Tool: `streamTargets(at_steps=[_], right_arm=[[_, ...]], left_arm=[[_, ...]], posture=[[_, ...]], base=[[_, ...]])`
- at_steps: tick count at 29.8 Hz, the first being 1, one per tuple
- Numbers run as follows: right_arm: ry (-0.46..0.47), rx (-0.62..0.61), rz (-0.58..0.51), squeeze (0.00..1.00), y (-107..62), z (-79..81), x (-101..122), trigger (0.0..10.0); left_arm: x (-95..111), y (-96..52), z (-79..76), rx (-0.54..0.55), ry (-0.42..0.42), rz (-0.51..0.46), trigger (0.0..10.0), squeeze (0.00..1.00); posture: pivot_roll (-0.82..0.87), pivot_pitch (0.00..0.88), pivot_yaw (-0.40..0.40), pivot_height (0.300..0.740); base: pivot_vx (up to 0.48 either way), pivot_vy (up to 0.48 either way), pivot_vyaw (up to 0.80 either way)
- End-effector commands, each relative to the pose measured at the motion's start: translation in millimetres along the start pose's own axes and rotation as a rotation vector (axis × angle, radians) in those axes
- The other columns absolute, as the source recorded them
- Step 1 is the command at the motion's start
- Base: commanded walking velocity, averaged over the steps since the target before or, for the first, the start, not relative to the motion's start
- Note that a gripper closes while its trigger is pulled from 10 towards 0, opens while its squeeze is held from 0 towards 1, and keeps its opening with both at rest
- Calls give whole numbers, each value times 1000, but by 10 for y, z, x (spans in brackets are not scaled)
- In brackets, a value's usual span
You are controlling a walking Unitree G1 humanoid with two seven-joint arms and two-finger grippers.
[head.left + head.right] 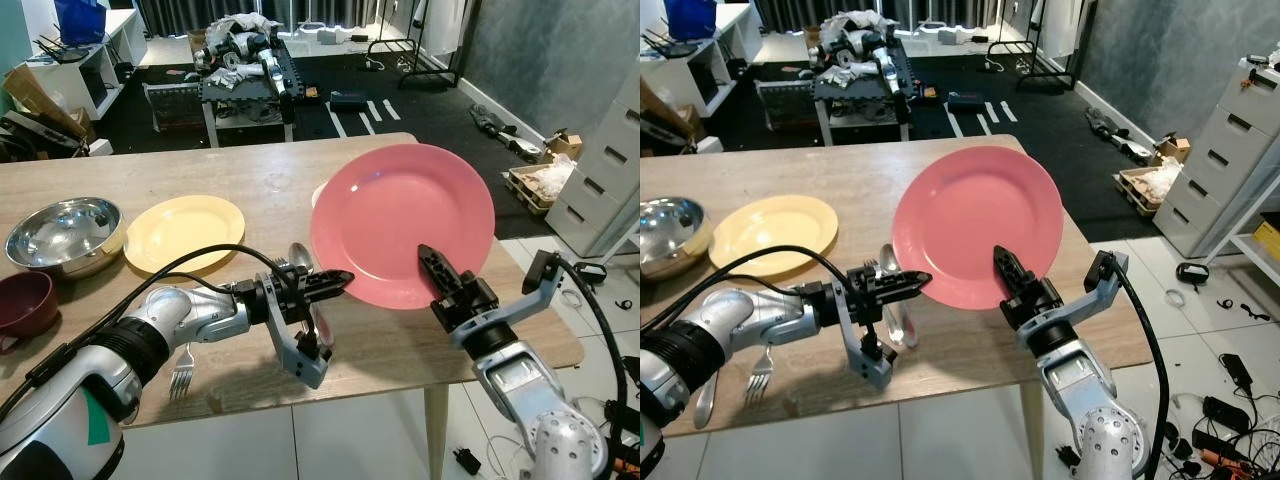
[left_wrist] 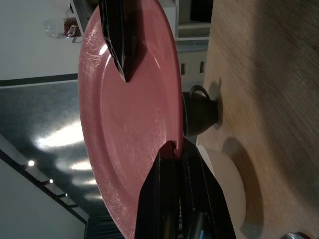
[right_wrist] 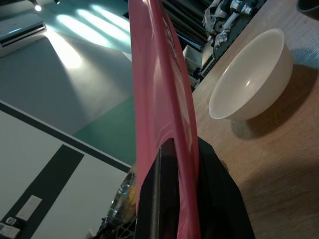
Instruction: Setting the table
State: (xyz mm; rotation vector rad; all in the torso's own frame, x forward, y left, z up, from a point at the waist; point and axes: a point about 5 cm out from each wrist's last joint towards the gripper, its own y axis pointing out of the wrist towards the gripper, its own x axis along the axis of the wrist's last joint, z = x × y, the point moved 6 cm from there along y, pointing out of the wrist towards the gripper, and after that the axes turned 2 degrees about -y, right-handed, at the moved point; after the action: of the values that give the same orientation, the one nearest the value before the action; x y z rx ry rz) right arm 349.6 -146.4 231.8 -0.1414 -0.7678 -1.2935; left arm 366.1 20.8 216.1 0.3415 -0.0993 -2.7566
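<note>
A large pink plate (image 1: 400,222) is held tilted up above the right half of the wooden table (image 1: 240,170). My right gripper (image 1: 432,262) is shut on its lower rim, one black finger lying across the plate's face. My left gripper (image 1: 340,279) is at the plate's lower left rim, fingers shut with the rim pinched between them (image 2: 178,149). A spoon (image 1: 300,258) lies just behind the left gripper and a fork (image 1: 182,372) lies under the left arm. In the right wrist view a white bowl (image 3: 251,79) stands on the table behind the plate.
A yellow plate (image 1: 185,232), a steel bowl (image 1: 65,235) and a maroon cup (image 1: 22,303) stand on the table's left part. A dark mug (image 2: 199,109) stands beyond the pink plate. White drawers (image 1: 610,170) are to the right, a cluttered cart (image 1: 245,60) behind.
</note>
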Motion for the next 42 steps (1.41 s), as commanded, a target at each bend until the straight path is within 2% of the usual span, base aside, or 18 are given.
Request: streamTargets(at_steps=[1, 2, 3, 6, 7, 8, 10, 11, 15, 18, 19, 24, 26, 27, 28, 31, 37, 42], right_arm=[[7, 30, 1, 0, -13, 66, -1, 0], [9, 34, -1, 0, -16, 77, -4, 0], [10, 37, -3, 0, -19, 87, -8, 0], [8, 46, -4, 0, -19, 116, -25, 863], [8, 50, -5, 0, -20, 126, -26, 4314], [11, 52, -12, 0, -19, 132, -20, 10000], [12, 53, -16, 0, -19, 135, -15, 10000], [17, 50, -25, 0, -18, 130, -2, 10000], [12, -17, -80, 0, -39, -15, 108, 10000], [1, -40, -96, 0, -60, -71, 153, 10000], [1, -46, -100, 0, -65, -89, 169, 10000], [-6, -53, -108, 0, -61, -108, 193, 10000], [-73, -57, -131, 0, -43, -85, 261, 10000], [-73, -57, -131, 0, -43, -85, 261, 10000], [-236, -103, -158, 0, -53, -78, 332, 10000], [-329, -154, -172, 0, -97, -97, 344, 10000], [-466, -312, -191, 0, -344, -240, 246, 10000], [-489, -335, -185, 0, -377, -269, 215, 10000]], left_arm=[[19, -73, -147, -59, -13, 3, 10000, 0], [15, -71, -147, -56, -32, 11, 10000, 157], [22, -67, -141, -51, -80, 14, 10000, 1000], [29, -35, -67, -1, -140, 27, 10000, 1000], [32, -30, -44, 13, -138, 31, 10000, 1000], [61, -52, -36, 13, -143, 20, 10000, 898], [83, -70, -34, 11, -147, 10, 10000, 898], [121, -124, -32, 6, -161, -3, 10000, 0], [247, -433, 44, 40, -321, 33, 10000, 0], [253, -531, 151, 97, -385, 96, 10000, 122], [249, -559, 206, 127, -411, 120, 10000, 1000], [127, -587, 324, 225, -504, 235, 10000, 1000], [-243, -684, 385, 466, -871, 514, 10000, 992], [-243, -684, 385, 466, -871, 514, 10000, 992], [-581, -925, 114, 737, -1346, 831, 10000, 0], [-655, -1066, -117, 803, -1502, 997, 10000, 0], [-771, -1116, 56, 723, -1331, 956, 10000, 0], [-680, -1059, 100, 656, -1317, 893, 10000, 0]], posture=[[102, 78, 96, 740], [101, 82, 99, 740], [101, 82, 99, 740], [104, 90, 98, 740], [105, 90, 98, 740], [109, 93, 99, 740], [109, 93, 99, 740], [111, 97, 102, 740], [121, 109, 112, 740], [124, 116, 108, 740], [130, 118, 105, 740], [131, 119, 105, 740], [124, 118, 111, 740], [124, 118, 111, 740], [115, 118, 114, 740], [113, 115, 115, 740], [100, 108, 126, 740], [89, 111, 136, 740]], base=[[0, 0, 0], [0, 0, 0], [0, 0, 0], [0, 0, 0], [0, 0, 0], [0, 0, 0], [0, 0, 0], [0, 0, 0], [0, 0, 0], [0, 0, 0], [0, 0, 0], [0, 0, 0], [0, 0, 0], [0, 0, 0], [0, 0, 0], [0, 0, 0], [0, 0, 0], [0, 0, 0]])
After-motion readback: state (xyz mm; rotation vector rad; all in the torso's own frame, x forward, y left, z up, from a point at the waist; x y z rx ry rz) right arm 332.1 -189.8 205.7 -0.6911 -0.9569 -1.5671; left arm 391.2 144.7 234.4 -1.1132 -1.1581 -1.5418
